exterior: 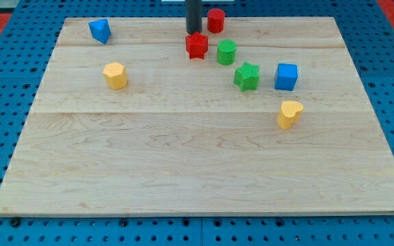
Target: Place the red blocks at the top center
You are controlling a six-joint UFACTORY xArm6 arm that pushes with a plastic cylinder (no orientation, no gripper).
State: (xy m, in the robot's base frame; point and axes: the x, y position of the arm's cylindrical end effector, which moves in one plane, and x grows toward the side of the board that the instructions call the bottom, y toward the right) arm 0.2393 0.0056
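Yellow blocks: two; blue two, green two, red two. My tip just above red star; no end effector to judge.

All that shows of the arm is a straight rod, dark grey to black, round in section and even in width along its visible length. Its surface is plain and matte, without markings, screws or cables. My tip ends blunt and flat. The upper part runs out of the view's top.
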